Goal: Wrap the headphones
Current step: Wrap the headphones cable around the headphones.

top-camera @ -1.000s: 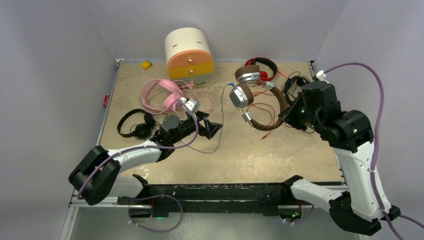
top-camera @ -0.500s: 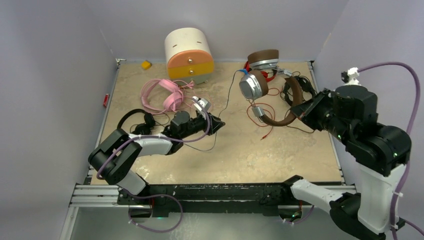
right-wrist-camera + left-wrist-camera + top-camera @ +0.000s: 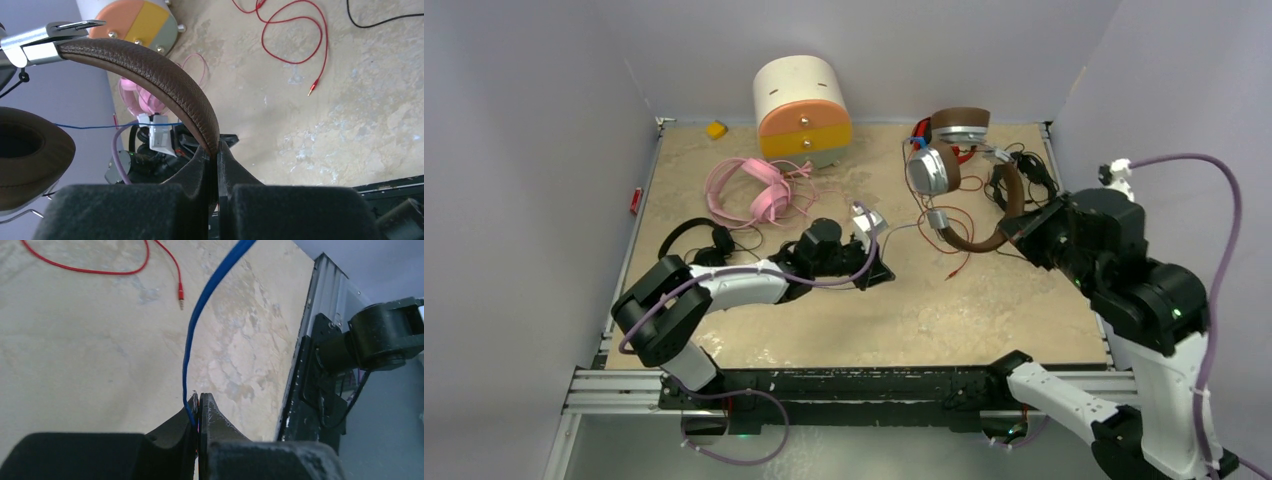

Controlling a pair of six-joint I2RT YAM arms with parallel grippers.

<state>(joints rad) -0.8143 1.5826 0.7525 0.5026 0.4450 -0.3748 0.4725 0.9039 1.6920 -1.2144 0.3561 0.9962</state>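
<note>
My right gripper is shut on the band of the brown headphones and holds them above the right side of the table. Their silver-backed ear cup hangs to the left. A thin blue cable runs from them to my left gripper, which is shut on it low over the table's middle. Pink headphones and black headphones lie at the left. Red headphones sit behind the brown pair, and another black pair lies at the far right.
A white, orange and yellow drawer box stands at the back centre, with a small yellow piece to its left. A loose red cable with its plug lies under the brown headphones. The black rail marks the near edge.
My left gripper slid right toward the table's middle and closed on the blue cable. My right gripper raised the brown headphones a little higher.
</note>
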